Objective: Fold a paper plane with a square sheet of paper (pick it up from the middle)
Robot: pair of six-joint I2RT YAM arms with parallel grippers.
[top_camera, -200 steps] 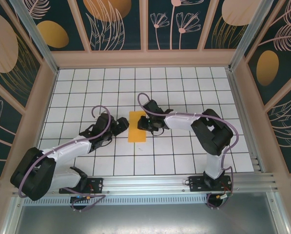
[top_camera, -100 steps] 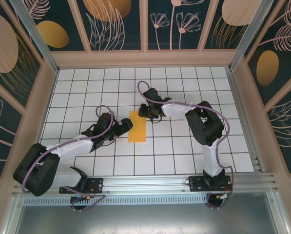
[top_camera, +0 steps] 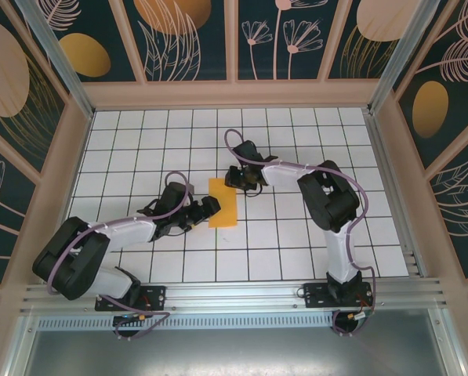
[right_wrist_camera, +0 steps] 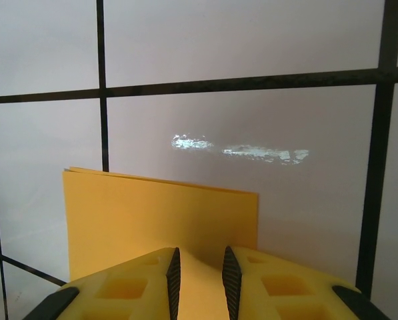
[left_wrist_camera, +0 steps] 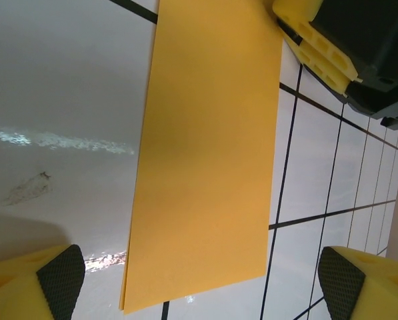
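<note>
Since a second ago the left claw (top_camera: 210,208) has slid across the bench (top_camera: 296,235) to the left long edge of the square sheet of paper (top_camera: 224,202), while the right claw (top_camera: 235,182) has drawn away from the middle of the sheet's right edge to its far right corner. Folded in half, the sheet now lies flat as a narrow orange-yellow rectangle across the white grid tiles between the two arms, its long sides running away from the bases. In the left wrist view the left claw is spread wide and grasps nothing: one dark-padded fingertip (left_wrist_camera: 60,277) sits over bare tile just beside the sheet's long edge, the other well past the opposite edge, so the near end of the paper lies between them. The right claw's yellow fingers show at the far corner of the same view, resting on the paper. From the right wrist its fingers (right_wrist_camera: 152,283) are drawn almost together, a thin slit left between them, set on the doubled edge; whether they pinch the sheet or merely press on it I cannot tell.
</note>
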